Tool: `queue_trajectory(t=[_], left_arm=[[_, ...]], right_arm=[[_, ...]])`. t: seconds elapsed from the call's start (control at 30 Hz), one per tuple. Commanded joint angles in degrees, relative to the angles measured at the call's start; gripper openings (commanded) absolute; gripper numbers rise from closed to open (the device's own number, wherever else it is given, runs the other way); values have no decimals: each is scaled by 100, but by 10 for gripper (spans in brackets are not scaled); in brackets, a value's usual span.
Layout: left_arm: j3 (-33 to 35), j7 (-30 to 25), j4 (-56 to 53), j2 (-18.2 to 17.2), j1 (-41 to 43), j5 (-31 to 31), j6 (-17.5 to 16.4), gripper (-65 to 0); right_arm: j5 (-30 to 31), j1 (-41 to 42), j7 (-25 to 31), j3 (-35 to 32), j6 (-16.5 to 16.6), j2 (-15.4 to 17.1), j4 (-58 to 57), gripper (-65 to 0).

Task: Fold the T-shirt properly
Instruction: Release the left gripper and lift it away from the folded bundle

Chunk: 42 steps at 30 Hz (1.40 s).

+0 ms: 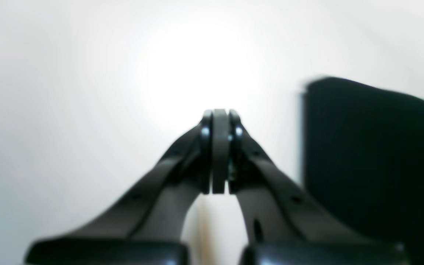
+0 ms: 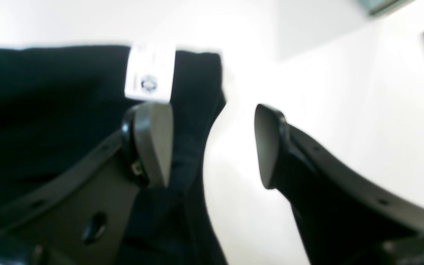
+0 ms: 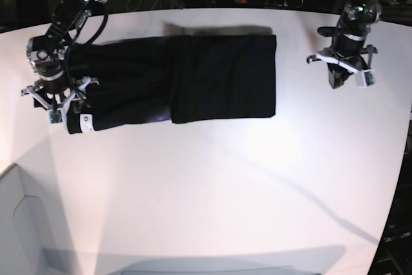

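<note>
The right gripper (image 2: 212, 147), jaws wide, straddles the soft black cloth T-shirt (image 3: 193, 82) edge beside its white label (image 2: 149, 71). Closing shallow could pinch one layer, dragging the fold askew. The left gripper (image 1: 219, 147), pressed closed on nothing, hangs well apart.

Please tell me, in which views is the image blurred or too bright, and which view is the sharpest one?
Left wrist view: strong white glare above the shut left gripper, and the T-shirt edge is smeared. Right wrist view: soft focus, so the white label cannot be read; the table is washed out behind the open right gripper. Base view: sharpest, evenly lit, with soft shadows.
</note>
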Motion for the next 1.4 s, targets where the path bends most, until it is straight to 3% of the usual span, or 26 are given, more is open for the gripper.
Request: queue_trajectory(t=[0.0,0.93,1.07,1.27,1.37], left_arm=[[-79,-132,92,-34,-12,-62,-17,-650],[-158,-123,-58,203,-196,-62,-17,-650],[-167,-123,-58,203,-179,-53,-17,-650],[-167,-167,-58,177,-91,-53,-17,-650],[-246,-167,-58,186,-82,-53,-17,-650]], right_arm=[[68,76,117,-3,-56,31,2,-289],[60,-117,108,252,-56,5,-1291,-294],[68,-144,38,252,-56,-13,-1519,-377],[68,-108,-349,208,-56,-13,-1633,-623],[68,-91,-366,225,-56,-65,-1589,-650]])
